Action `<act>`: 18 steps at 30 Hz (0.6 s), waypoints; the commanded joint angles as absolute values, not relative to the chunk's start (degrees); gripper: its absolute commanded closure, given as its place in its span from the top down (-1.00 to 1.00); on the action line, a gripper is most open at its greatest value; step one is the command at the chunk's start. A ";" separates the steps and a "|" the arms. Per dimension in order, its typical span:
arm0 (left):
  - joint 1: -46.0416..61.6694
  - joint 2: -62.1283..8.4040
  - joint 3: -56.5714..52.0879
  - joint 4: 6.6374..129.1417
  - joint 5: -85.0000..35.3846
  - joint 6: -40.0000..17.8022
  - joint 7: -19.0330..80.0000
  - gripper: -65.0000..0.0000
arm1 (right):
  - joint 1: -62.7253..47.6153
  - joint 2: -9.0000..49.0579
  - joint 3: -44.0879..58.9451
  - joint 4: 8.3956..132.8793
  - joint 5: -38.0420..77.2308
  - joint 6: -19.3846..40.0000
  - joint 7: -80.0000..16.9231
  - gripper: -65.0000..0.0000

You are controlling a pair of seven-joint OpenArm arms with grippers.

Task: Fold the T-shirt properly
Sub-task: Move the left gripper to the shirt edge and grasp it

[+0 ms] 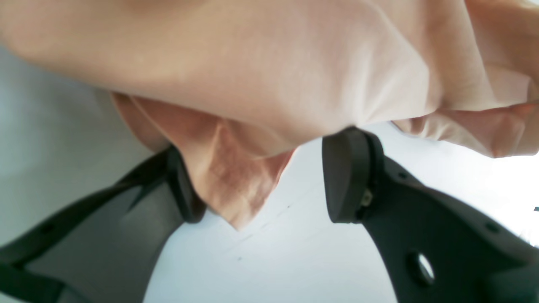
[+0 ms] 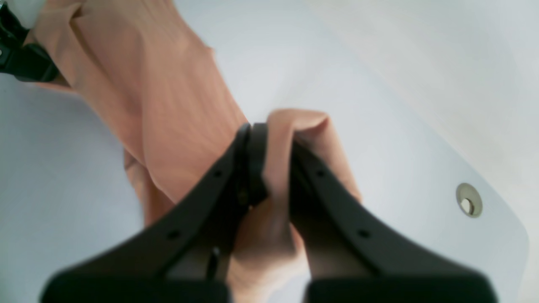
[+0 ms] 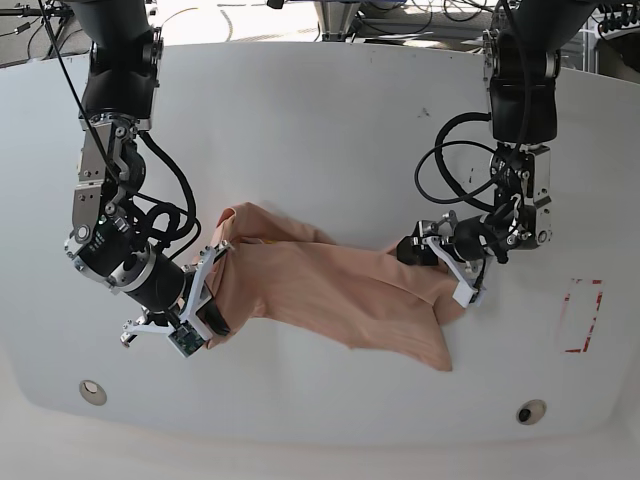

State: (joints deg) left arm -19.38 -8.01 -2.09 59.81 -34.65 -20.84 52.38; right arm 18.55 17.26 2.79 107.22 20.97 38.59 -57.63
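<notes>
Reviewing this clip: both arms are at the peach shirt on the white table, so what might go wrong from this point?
1. The left gripper stands open around a hanging fold of the salmon-pink cotton T-shirt; that side may drop, or be caught as a bunched pinch.
2. The right gripper is shut on a thin pinch of cloth, so the shirt may drag and crease.
3. The shirt lies twisted and rumpled on the white table; folding from here would likely come out uneven.

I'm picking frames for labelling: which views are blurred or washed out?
Right wrist view: the near black end effector is soft and blurred. Left wrist view: the salmon-pink cotton T-shirt is out of focus, and the white table is blown out. Base view: sharp, evenly lit.
</notes>
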 commanded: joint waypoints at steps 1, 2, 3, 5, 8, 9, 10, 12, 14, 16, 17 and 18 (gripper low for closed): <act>-19.38 -8.31 -0.92 59.47 -32.66 -20.00 54.90 0.18 | 20.09 17.54 3.12 108.26 21.49 38.29 -56.04 -1.00; -19.38 -8.40 -0.66 59.47 -32.66 -20.00 54.90 0.18 | 20.18 17.19 3.12 108.26 21.49 38.29 -56.04 -1.00; -19.38 -8.40 -0.13 59.47 -32.84 -20.00 54.90 0.18 | 20.18 16.84 3.12 108.26 21.32 38.29 -56.04 -1.00; -19.38 -8.48 0.66 59.47 -32.75 -20.00 54.99 0.17 | 20.26 16.57 3.12 108.26 21.14 38.29 -56.04 -1.00; -19.38 -8.57 2.51 59.38 -32.66 -20.00 55.08 -0.14 | 20.35 16.48 3.12 108.26 21.05 38.29 -56.04 -1.00; -19.38 -8.57 3.12 59.38 -32.66 -20.00 55.08 -0.28 | 20.35 16.48 3.12 108.26 21.05 38.29 -56.04 -1.00; -19.38 -8.57 3.74 59.38 -32.57 -20.00 55.08 -0.47 | 20.35 16.48 3.12 108.26 21.05 38.29 -56.04 -1.00; -19.38 -8.66 4.62 59.30 -32.57 -20.00 54.90 -0.93 | 20.35 16.48 3.12 108.26 21.05 38.29 -56.04 -1.00; -19.38 -8.92 5.14 59.30 -32.57 -20.00 55.08 -1.00 | 20.35 16.48 3.21 108.26 21.05 38.29 -56.04 -1.00; -19.38 -9.45 5.23 59.56 -32.66 -19.91 55.16 -1.00 | 20.35 16.40 3.21 108.26 21.05 38.29 -56.04 -1.00; -19.38 -9.54 5.14 59.56 -32.66 -19.82 55.16 -0.99 | 20.35 16.40 3.21 108.26 20.97 38.29 -56.04 -1.00; -19.38 -9.71 5.14 59.56 -32.75 -19.82 54.99 -1.00 | 20.44 16.31 3.21 108.26 20.97 38.29 -56.04 -1.00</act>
State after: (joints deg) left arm -19.11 -8.82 5.04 59.51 -35.20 -20.62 51.79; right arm 18.83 16.03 2.81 107.20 20.56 38.59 -57.65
